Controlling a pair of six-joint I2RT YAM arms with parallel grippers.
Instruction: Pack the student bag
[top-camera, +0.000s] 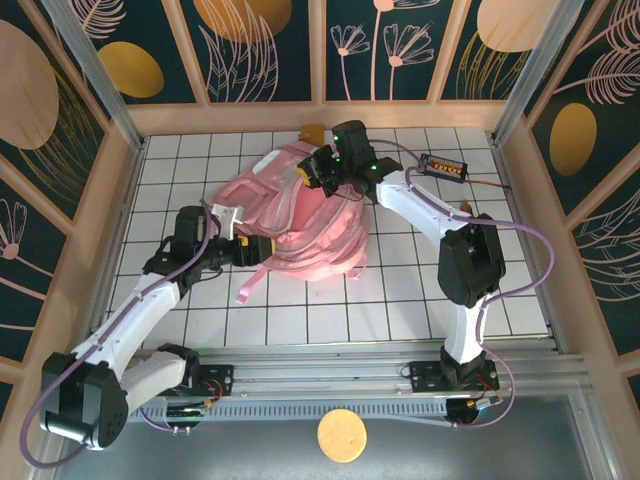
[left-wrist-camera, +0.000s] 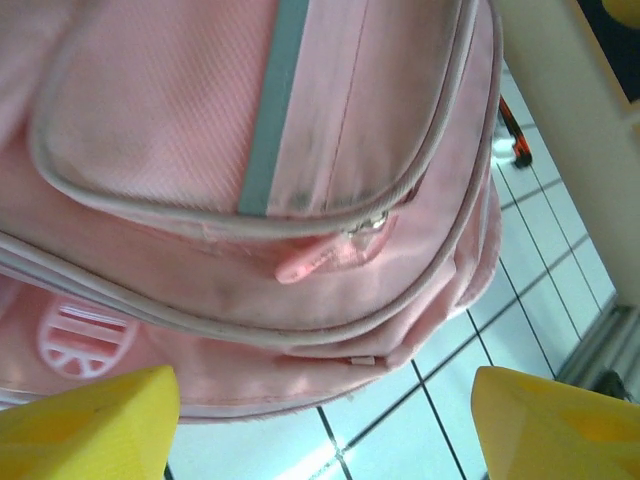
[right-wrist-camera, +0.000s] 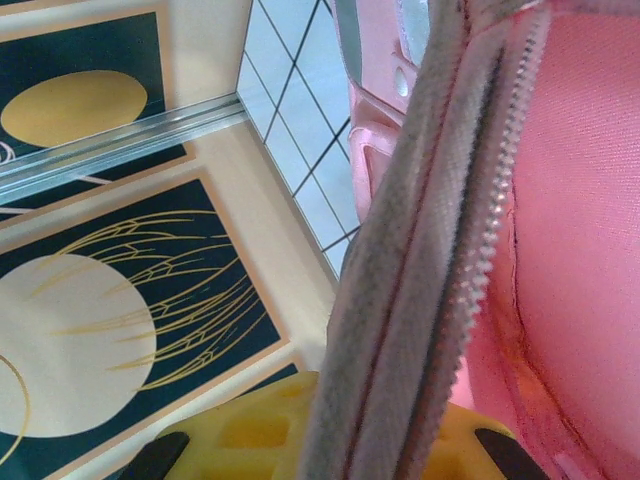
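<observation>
The student bag (top-camera: 300, 215), a soft pink backpack, lies in the middle of the tiled table. My right gripper (top-camera: 310, 172) is at its far edge. In the right wrist view my right gripper (right-wrist-camera: 390, 445) is shut on the bag's grey zip edge (right-wrist-camera: 420, 260), which runs up between the yellow fingers. My left gripper (top-camera: 256, 250) is at the bag's near left side. In the left wrist view my left gripper (left-wrist-camera: 325, 440) is open, with the bag's pink edge and tile between its yellow fingertips (left-wrist-camera: 90, 425). The bag's front pocket (left-wrist-camera: 250, 110) and zip pull (left-wrist-camera: 310, 262) sit just beyond them.
A small black device with an orange display (top-camera: 443, 166) lies at the back right, its cable trailing. An orange-brown piece (top-camera: 312, 131) sits just behind the bag. A loose pink strap (top-camera: 250, 285) trails toward the front. Wooden walls (top-camera: 120, 200) enclose the table on three sides.
</observation>
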